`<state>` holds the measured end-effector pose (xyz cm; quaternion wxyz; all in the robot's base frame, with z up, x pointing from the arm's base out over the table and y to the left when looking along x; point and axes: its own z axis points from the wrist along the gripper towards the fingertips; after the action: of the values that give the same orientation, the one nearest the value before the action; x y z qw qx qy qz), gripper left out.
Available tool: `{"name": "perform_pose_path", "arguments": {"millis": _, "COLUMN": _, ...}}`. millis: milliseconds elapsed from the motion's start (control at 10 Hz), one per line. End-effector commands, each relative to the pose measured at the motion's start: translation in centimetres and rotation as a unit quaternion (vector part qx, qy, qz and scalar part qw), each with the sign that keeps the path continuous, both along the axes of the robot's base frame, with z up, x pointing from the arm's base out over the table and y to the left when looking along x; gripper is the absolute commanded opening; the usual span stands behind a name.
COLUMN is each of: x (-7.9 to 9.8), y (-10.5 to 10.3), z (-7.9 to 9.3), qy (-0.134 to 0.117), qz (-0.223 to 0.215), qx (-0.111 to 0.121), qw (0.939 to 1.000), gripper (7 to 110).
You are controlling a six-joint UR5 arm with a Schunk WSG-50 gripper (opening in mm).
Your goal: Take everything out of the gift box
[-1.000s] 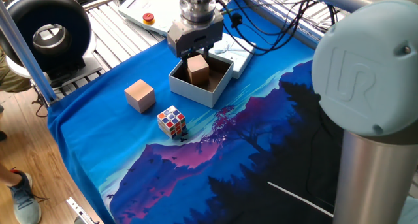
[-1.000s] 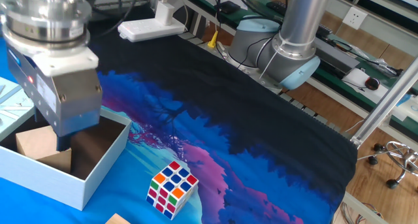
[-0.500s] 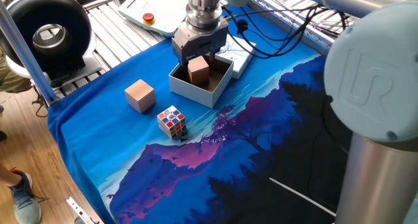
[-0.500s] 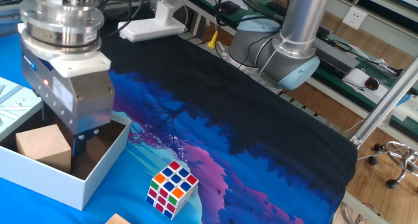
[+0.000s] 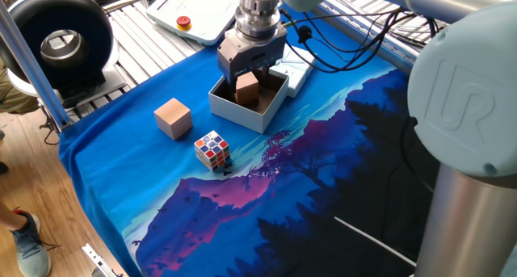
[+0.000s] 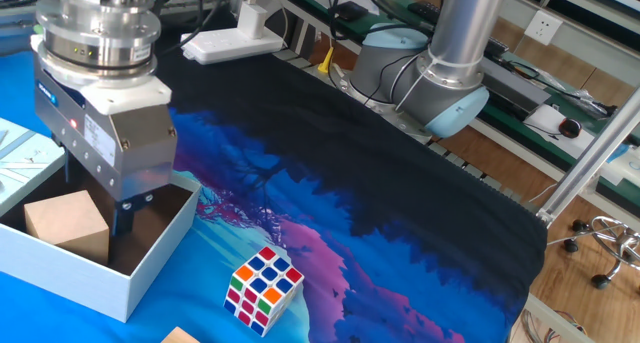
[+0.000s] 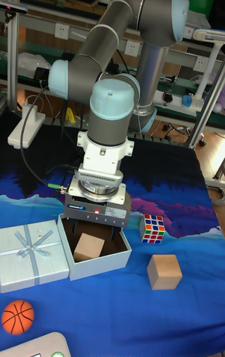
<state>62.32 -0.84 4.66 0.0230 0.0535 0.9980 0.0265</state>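
Gift box (image 7: 103, 264) is seen in the tall fixed view just right of its flat ribboned lid (image 7: 31, 255), on the blue-clothed desk (image 7: 125, 307). Only one thing is held inside it: the brownish wooden cube (image 7: 89, 247), which sits toward the left side of the dark interior. Compared with a second ago, the pincer (image 7: 92, 231) has been shifted only slightly over the box, and the cube is now straddled by its fingers. The jaws are spread, and in the other fixed view a gap is seen between one finger (image 6: 125, 218) and the cube, so nothing is gripped yet. The closing and lifting of this last item is judged to be the step in hand. Further right, the puzzle cube (image 7: 153, 229) is already laid on the desk outside the box, and the paler plain cube (image 7: 165, 271) is set just in front of it, apart from both.
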Motion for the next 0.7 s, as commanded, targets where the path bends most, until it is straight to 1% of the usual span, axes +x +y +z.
{"name": "perform_pose_path", "arguments": {"millis": 0, "x": 0.2, "y": -0.2, "z": -0.6, "qy": -0.005, "qz": -0.011, "qx": -0.001, "qw": 0.9999, "gripper": 88}}
{"name": "perform_pose_path", "arguments": {"millis": 300, "x": 1.0, "y": -0.1, "z": -0.7, "qy": -0.005, "qz": -0.029, "qx": -0.006, "qw": 0.9996, "gripper": 88}}
{"name": "perform_pose_path", "arguments": {"millis": 400, "x": 1.4, "y": -0.3, "z": -0.5, "qy": -0.005, "qz": -0.032, "qx": -0.012, "qw": 0.9994, "gripper": 88}}
{"name": "perform_pose_path", "arguments": {"millis": 600, "x": 1.8, "y": -0.7, "z": -0.2, "qy": -0.003, "qz": -0.037, "qx": -0.014, "qw": 0.9992, "gripper": 88}}
